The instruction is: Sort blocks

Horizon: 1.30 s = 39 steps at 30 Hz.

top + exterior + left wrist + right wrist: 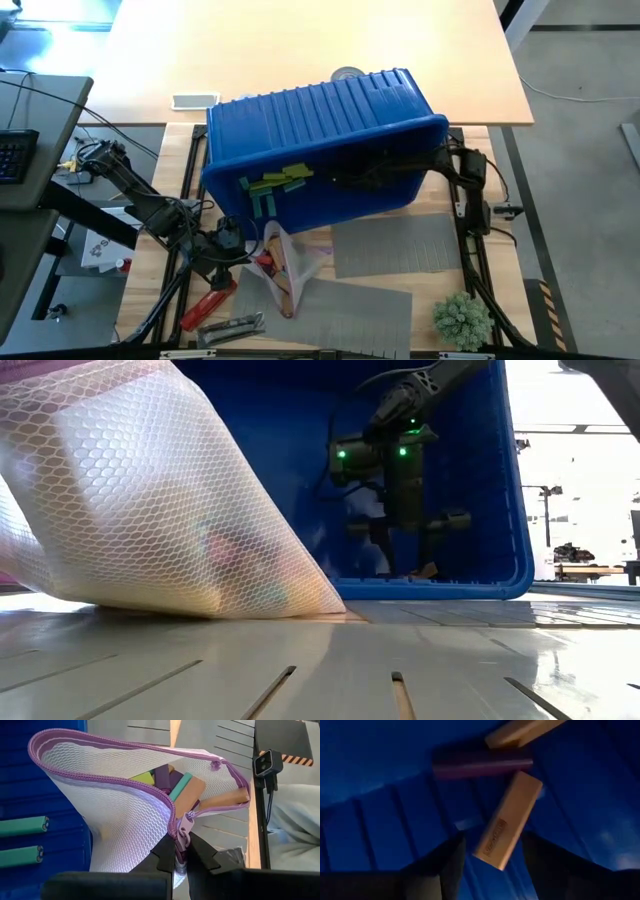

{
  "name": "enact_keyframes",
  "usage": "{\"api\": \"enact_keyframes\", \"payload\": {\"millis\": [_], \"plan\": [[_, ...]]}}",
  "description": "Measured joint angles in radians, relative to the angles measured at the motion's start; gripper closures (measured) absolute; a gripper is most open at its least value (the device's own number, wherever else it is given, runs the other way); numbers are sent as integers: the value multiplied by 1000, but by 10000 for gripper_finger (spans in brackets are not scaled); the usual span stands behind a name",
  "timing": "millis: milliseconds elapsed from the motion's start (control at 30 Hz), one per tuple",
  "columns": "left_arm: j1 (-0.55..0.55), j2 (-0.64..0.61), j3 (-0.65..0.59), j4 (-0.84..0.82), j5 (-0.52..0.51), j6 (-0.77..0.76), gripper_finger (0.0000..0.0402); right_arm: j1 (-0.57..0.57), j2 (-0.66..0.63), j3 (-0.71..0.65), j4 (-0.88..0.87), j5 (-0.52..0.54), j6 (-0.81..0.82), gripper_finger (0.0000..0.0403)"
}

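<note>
High view: left hand (232,238), at seven o'clock, pinches the mesh bag (285,265) open; right hand (492,862) straddles a tan block (507,820), fingers apart, inside the blue bin (320,105).

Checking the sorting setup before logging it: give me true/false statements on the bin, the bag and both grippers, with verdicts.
1. The blue bin lies tipped on its side. True.
2. The left gripper is open and empty. False: it is shut on the mesh bag at the zipper edge.
3. The mesh bag holds blocks. True.
4. The right gripper is outside the bin. False: it is inside, with a tan block between its open fingers.
</note>
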Motion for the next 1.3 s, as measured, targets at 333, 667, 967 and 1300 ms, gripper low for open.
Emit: {"api": "enact_keyframes", "payload": {"millis": [333,667,967,1300], "plan": [[-4,0,0,-1,0,1,400,-51,38,0,5,14,99,222],[-7,0,0,-1,1,2,400,-52,115,5,45,4,75,222],[-7,0,0,0,1,1,400,-37,116,6,65,5,-56,249],[-7,0,0,0,8,-34,400,-21,98,23,46,-19,-103,315]]}}
